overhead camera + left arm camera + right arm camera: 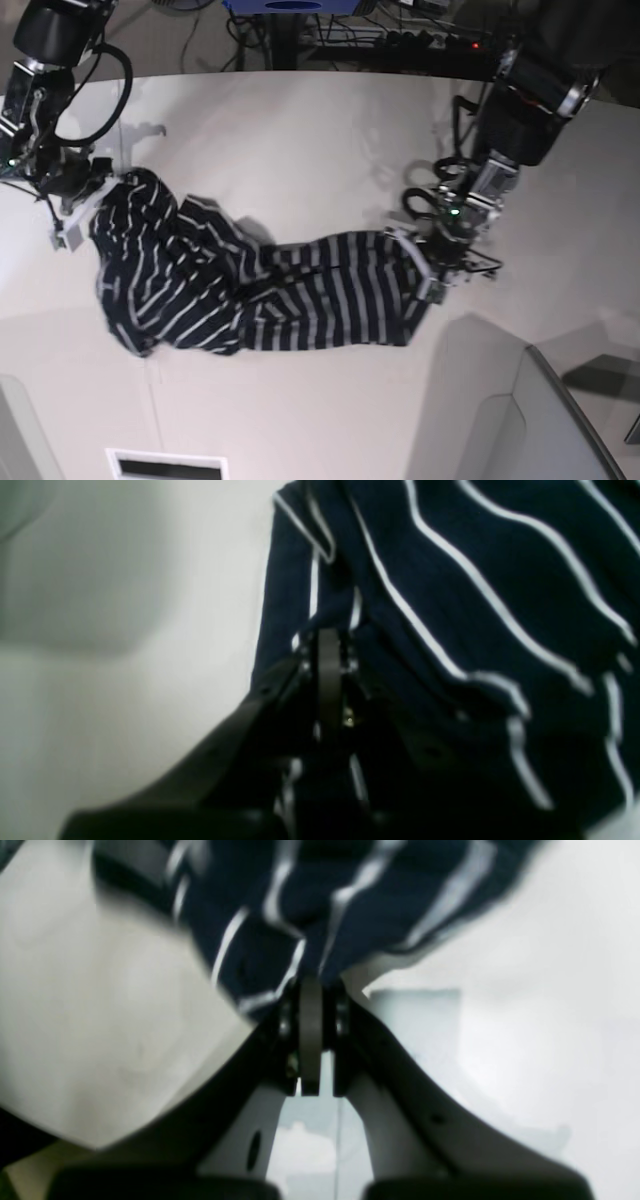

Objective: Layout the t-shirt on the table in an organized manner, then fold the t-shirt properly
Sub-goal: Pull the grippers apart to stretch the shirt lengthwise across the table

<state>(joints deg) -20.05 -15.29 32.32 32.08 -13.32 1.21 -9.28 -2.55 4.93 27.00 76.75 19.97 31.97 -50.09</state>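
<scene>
Both my wrist views are soft and blurred, and my own black fingers block their lower halves, so I cannot make out any neckband or label. My left gripper point(327, 645) is pinched fully together on an edge of the dark navy, white-striped cloth t-shirt point(250, 285); my right gripper point(310, 990) is likewise clamped tight on a bunched fold of it. From the base view the shirt lies crumpled across the middle of the large smooth white table point(320, 140), heaped thickly at the end my right gripper point(80, 210) holds and drawn flatter towards my left gripper point(435, 265). A thin seam runs down the tabletop near the front edge. Beyond the far curved edge sit dark cables and a blue object point(295, 5), cut off by the frame.
</scene>
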